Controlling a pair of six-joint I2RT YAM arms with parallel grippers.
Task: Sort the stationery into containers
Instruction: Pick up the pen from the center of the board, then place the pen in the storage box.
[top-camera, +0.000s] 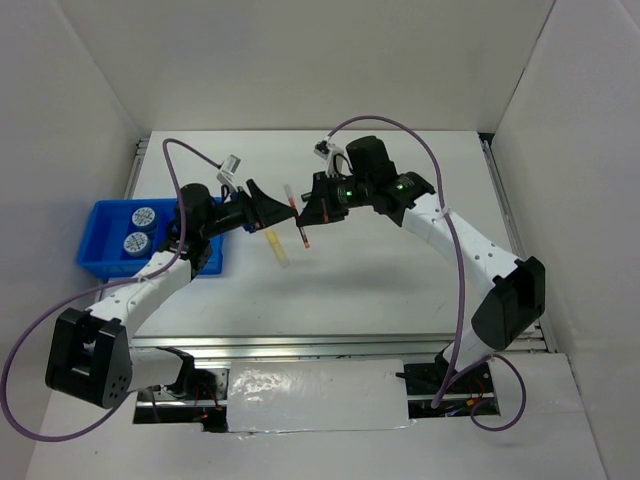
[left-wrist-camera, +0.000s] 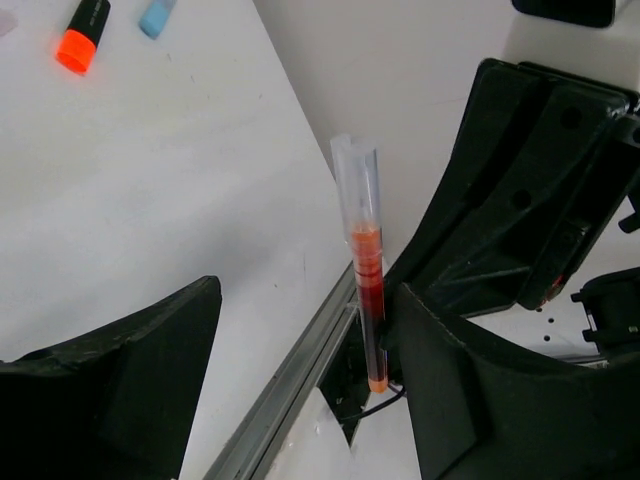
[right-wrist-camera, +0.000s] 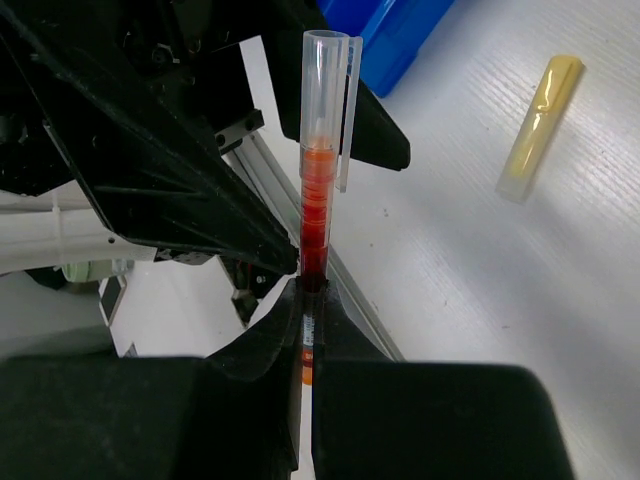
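Right now the red pen (right-wrist-camera: 318, 200) is pinched near its middle by the right fingers (right-wrist-camera: 285, 335), which are pressed together on it. Its clear capped end sticks out past their tips. The left fingers (left-wrist-camera: 440, 340) are spread wide on either side of the same pen, with the barrel in the gap between them. It sits much closer to one finger than the other, and I cannot tell whether it touches that one. From above, the pen (top-camera: 296, 215) hangs in the air over the worktop (top-camera: 400, 290), directly between the two sets of fingers (top-camera: 262, 205) (top-camera: 318, 205).

Just below the left fingers in the top view, a pale yellow marker (top-camera: 277, 247) lies flat on the worktop, apart from everything else. Behind the left fingers, beside that arm, the blue tray (top-camera: 100, 245) holds two rolls (top-camera: 144, 215) side by side in one compartment. Well beyond the left fingers in their wrist view lie an orange-black marker (left-wrist-camera: 82, 32) and a light blue marker (left-wrist-camera: 156, 15), near each other.
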